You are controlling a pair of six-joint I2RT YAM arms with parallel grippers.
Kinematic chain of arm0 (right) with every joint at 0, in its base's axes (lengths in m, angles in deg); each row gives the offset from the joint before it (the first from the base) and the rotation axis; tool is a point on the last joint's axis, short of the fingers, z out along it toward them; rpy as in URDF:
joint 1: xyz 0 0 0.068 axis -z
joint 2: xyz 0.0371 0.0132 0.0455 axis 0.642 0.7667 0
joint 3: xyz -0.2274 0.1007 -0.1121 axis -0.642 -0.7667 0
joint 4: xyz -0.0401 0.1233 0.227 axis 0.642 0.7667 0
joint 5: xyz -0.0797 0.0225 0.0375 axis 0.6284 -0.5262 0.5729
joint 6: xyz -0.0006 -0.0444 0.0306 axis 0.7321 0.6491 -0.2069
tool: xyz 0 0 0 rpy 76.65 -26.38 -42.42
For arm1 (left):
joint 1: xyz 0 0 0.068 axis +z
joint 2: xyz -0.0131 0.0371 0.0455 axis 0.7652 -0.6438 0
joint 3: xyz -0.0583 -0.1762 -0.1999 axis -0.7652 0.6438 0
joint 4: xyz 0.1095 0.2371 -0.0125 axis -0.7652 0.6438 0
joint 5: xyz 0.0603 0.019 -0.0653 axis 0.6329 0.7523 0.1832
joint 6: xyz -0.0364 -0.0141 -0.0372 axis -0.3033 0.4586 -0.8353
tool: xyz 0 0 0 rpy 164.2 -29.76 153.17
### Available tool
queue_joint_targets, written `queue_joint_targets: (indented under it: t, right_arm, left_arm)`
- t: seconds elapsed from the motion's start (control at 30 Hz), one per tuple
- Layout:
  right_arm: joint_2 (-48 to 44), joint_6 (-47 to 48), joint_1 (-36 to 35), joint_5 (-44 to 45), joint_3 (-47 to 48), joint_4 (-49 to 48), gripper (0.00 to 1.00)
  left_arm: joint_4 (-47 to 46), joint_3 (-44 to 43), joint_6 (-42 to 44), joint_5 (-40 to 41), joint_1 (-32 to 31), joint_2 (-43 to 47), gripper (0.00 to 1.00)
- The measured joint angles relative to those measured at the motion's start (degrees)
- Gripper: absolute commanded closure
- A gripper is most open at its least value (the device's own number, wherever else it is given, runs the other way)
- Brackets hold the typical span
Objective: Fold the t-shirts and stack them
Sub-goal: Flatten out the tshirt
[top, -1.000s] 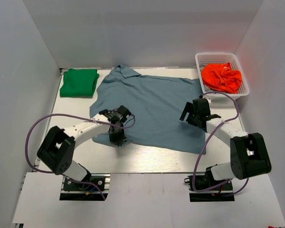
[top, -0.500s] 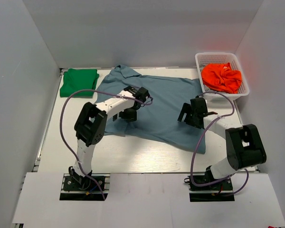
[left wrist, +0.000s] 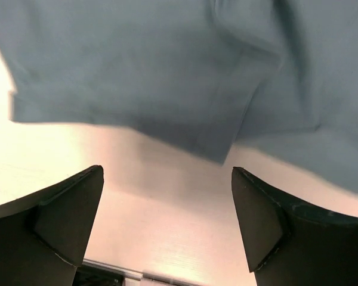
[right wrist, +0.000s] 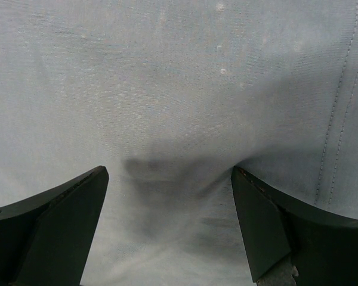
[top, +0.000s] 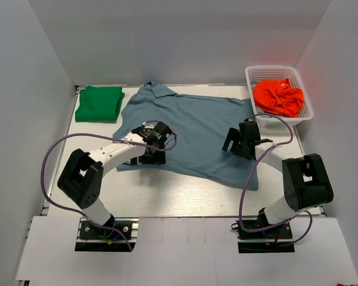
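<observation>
The left gripper hung spread and empty at the near-left hem of the slate-blue t-shirt. The right gripper gaped over its right side.

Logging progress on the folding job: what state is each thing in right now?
blue t-shirt: spread out on the table, not folded up
green t-shirt: folded, at the far left corner
orange garment: crumpled in the basket
left hand: open, empty, by the blue t-shirt's near edge
right hand: open, empty, over the blue t-shirt
</observation>
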Motion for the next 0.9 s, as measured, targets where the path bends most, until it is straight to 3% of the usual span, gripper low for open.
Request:
queue_joint_targets:
  t: [0.23, 0.47, 0.57, 0.6, 0.73, 0.9]
  right_arm:
    - [-0.11, -0.07, 0.00, -0.13, -0.02, 0.07, 0.11]
    - [-0.20, -0.15, 0.00, 0.28, -0.11, 0.17, 0.11]
    - [-0.20, -0.24, 0.00, 0.59, -0.11, 0.22, 0.11]
    - [-0.20, -0.24, 0.00, 0.74, -0.11, 0.24, 0.11]
    - [-0.20, -0.28, 0.00, 0.92, -0.11, 0.26, 0.11]
    - [-0.20, -0.37, -0.02, 1.27, -0.11, 0.35, 0.11]
  left_arm:
    - [-8.33, 6.32, 2.03, -7.02, 0.07, 0.44, 0.16]
    - [-10.71, 5.44, 3.30, -7.52, 0.24, -3.67, 0.40]
    - [-10.38, 5.07, 3.23, -6.84, 0.37, -4.11, 0.58]
    - [-10.23, 4.79, 3.17, -6.69, 0.39, -4.13, 0.71]
    - [-8.66, 2.67, 2.36, -5.92, 0.39, -4.50, 1.00]
    - [-5.42, 0.44, 0.57, -3.87, 0.42, -4.83, 1.00]
